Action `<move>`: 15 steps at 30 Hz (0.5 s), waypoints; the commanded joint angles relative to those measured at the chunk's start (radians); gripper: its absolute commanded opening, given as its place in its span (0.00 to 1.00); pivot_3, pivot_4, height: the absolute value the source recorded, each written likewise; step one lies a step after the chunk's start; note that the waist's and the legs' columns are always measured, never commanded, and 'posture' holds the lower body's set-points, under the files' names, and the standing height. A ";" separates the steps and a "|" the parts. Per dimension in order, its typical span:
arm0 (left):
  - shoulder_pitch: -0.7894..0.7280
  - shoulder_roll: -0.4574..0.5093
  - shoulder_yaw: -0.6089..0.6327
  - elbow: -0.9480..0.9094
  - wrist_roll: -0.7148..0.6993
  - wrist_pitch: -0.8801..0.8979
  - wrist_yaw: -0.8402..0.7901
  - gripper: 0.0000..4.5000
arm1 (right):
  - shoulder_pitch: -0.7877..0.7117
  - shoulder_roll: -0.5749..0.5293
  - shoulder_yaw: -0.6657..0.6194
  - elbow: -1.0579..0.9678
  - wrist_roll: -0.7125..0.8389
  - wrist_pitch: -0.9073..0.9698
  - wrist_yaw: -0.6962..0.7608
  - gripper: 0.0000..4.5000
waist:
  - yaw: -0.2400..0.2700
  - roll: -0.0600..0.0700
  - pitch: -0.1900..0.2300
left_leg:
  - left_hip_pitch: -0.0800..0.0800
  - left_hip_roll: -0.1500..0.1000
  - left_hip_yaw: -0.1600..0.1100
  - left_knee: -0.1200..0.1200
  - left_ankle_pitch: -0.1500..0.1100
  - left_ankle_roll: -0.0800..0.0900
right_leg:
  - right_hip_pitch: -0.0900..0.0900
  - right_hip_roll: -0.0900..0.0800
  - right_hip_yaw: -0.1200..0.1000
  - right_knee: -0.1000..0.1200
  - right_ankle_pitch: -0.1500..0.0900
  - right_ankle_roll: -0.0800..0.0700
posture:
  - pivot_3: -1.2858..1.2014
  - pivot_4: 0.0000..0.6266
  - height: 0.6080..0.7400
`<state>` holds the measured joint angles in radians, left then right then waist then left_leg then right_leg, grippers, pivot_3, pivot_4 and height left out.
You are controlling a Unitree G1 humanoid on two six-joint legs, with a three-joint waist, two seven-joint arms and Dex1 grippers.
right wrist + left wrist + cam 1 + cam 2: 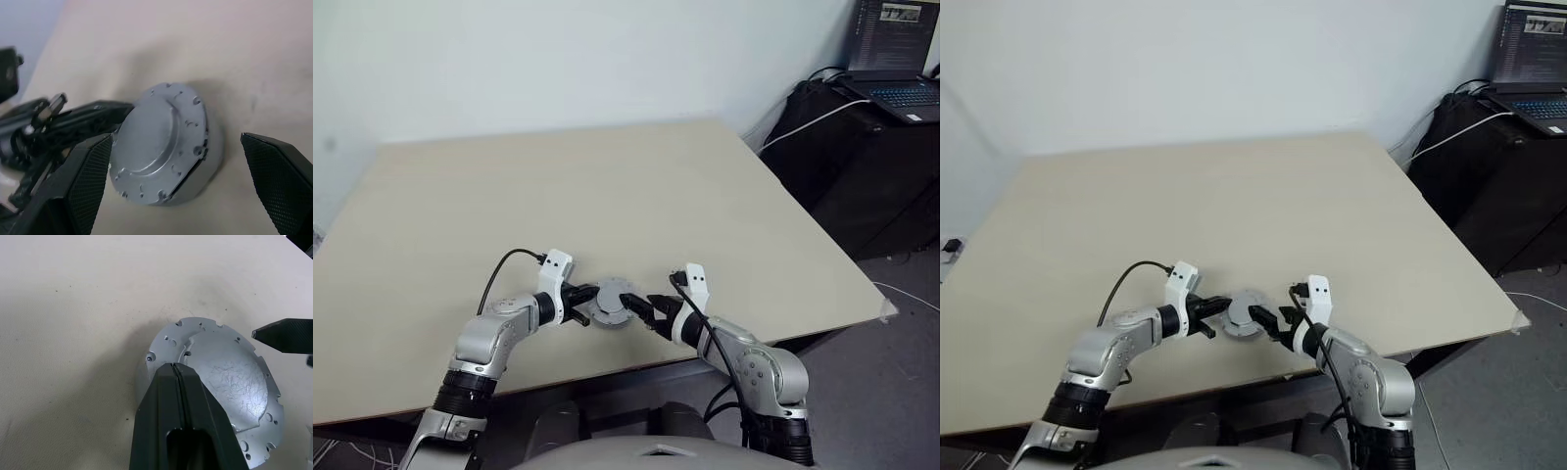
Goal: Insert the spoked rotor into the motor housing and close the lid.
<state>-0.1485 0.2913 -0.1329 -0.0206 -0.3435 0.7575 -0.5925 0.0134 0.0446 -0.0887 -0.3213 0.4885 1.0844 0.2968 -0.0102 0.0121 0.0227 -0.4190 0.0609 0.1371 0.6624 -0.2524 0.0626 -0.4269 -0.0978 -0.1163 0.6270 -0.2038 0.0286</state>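
Note:
The lid [151, 132], a light-grey disc with its plain face up, lies on a low round grey body, the motor housing [198, 183]. A dark slit shows between the two on one side. The assembly [612, 300] is near the table's front edge. The spoked rotor is hidden. My left gripper [174, 366] is shut, with its tips on the lid's left rim. My right gripper [176, 138] is open just right of the assembly, one fingertip over the lid's right edge and the other further right.
The beige table [607, 176] stretches wide behind the assembly, and its front edge runs just below my grippers. To the right, past the table's corner, an open laptop [901, 93] and cables rest on dark furniture.

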 commanded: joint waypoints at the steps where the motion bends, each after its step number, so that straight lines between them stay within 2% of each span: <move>1: 0.004 0.005 -0.024 -0.005 0.008 0.012 -0.005 0.00 | -0.026 0.015 -0.022 0.016 0.048 0.018 -0.013 0.99 | 0.000 0.000 0.000 | 0.000 0.000 0.000 0.000 0.000 0.000 | 0.000 0.000 0.000 0.000 0.000 0.000 | 0.52 0.00 1.00; 15: 0.022 0.003 -0.017 -0.029 0.003 0.010 0.003 0.00 | -0.060 0.043 -0.045 0.141 0.186 0.103 0.016 0.99 | -0.004 0.000 0.000 | 0.000 0.000 0.000 -0.001 0.000 0.000 | 0.000 0.001 0.000 0.000 0.000 0.000 | 0.52 0.00 1.00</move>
<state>-0.1330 0.2971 -0.1278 -0.0400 -0.3430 0.7572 -0.5890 -0.0237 0.0609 -0.1356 -0.1833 0.6265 1.1735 0.2983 -0.0137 0.0122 0.0227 -0.4189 0.0609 0.1374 0.6618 -0.2524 0.0626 -0.4271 -0.0972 -0.1160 0.6270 -0.2038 0.0285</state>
